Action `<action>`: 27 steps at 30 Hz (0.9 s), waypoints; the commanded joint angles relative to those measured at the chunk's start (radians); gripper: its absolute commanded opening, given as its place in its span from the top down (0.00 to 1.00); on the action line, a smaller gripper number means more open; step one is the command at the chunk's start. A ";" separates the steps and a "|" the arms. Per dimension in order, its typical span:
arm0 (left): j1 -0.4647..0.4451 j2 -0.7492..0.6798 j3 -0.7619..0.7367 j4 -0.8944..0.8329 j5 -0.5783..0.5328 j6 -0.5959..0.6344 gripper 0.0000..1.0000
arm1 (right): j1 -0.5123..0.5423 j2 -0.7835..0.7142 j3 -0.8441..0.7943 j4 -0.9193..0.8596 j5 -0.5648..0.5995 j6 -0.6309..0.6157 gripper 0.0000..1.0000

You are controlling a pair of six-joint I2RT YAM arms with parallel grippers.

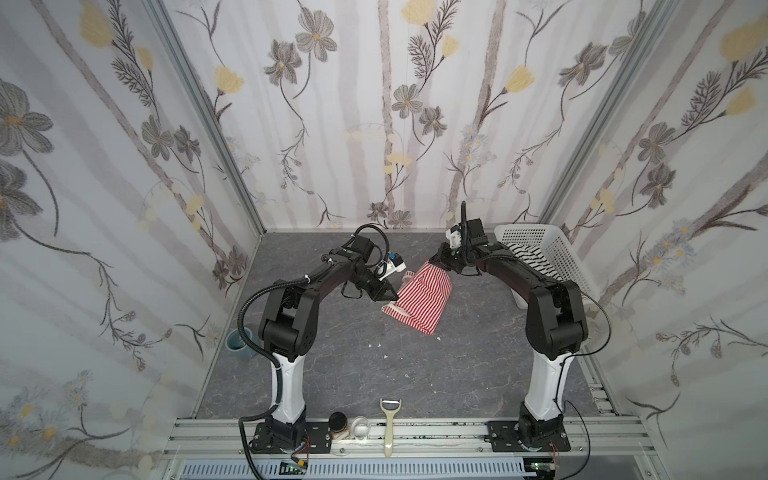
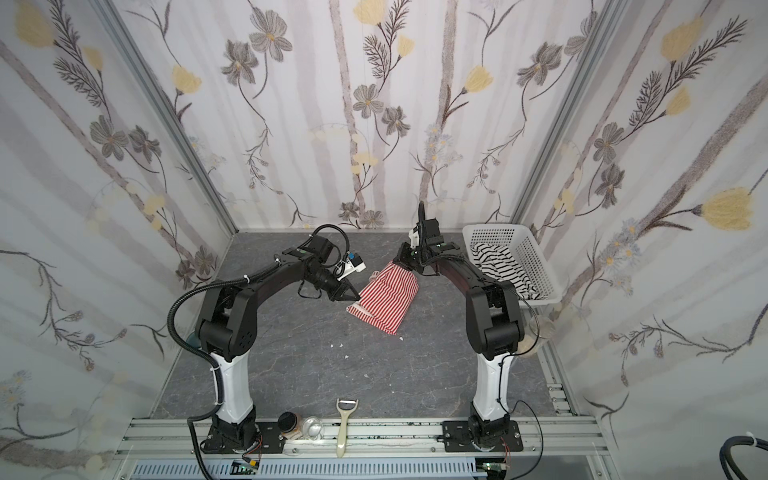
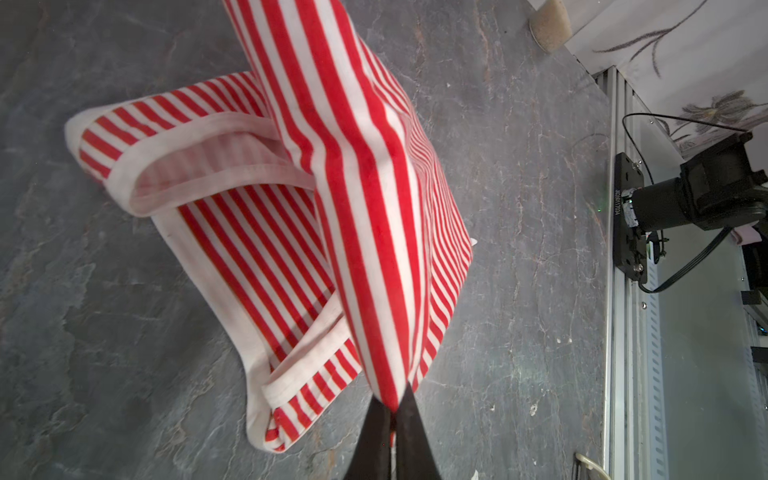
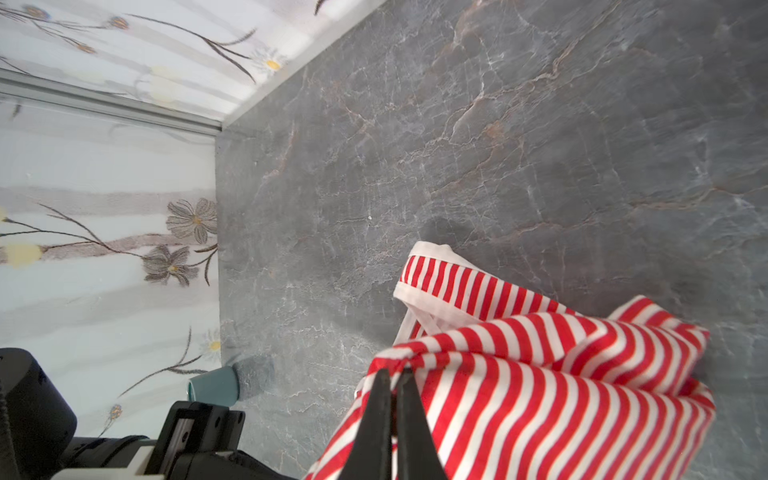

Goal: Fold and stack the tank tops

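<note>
**Q:** Top views: what lies around your work?
**A:** In both top views the red-and-white tank top hangs between your arms over the middle of the grey table, with its lower part lying on the surface. Your left gripper is clamped on its left edge and your right gripper on its far corner. The black-striped tank top lies crumpled in the white basket at the far right, partly hidden behind your right arm. A teal cup stands by the left wall. A peeler, a dark-lidded jar and a small glass sit on the front rail. White scraps dot the table near the garment.

**Q:** Where is the open room?
**A:** Open grey surface runs from the garment toward the front rail and toward the left wall. On the right, the basket stands close beside your right arm.

**Q:** Left wrist view?
**A:** The jaws meet on a ridge of striped cloth that stretches taut away from the tips. White-edged straps lie on the table beneath it. The right arm's base stands on the rail at the table's edge, well apart from the cloth.

**Q:** Right wrist view?
**A:** The jaws are pressed together on a bunched fold at the tips, and one white-edged strap trails beyond it. Bare table reaches the wall corner, and the teal cup stands against the wall
</note>
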 commanded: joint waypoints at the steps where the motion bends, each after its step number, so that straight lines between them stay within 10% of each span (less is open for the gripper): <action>1: 0.027 0.027 0.017 -0.020 0.019 0.033 1.00 | 0.007 0.072 0.078 -0.014 -0.035 -0.018 1.00; 14: 0.059 0.066 -0.039 -0.020 -0.001 0.024 1.00 | 0.047 0.234 0.204 0.000 -0.068 0.001 0.99; 20: 0.090 0.082 -0.063 -0.017 -0.032 0.019 1.00 | 0.055 0.222 0.201 0.050 -0.127 -0.032 0.76; 27: 0.113 0.062 -0.068 0.002 -0.065 -0.027 0.61 | 0.059 0.113 0.064 0.134 -0.126 -0.039 0.55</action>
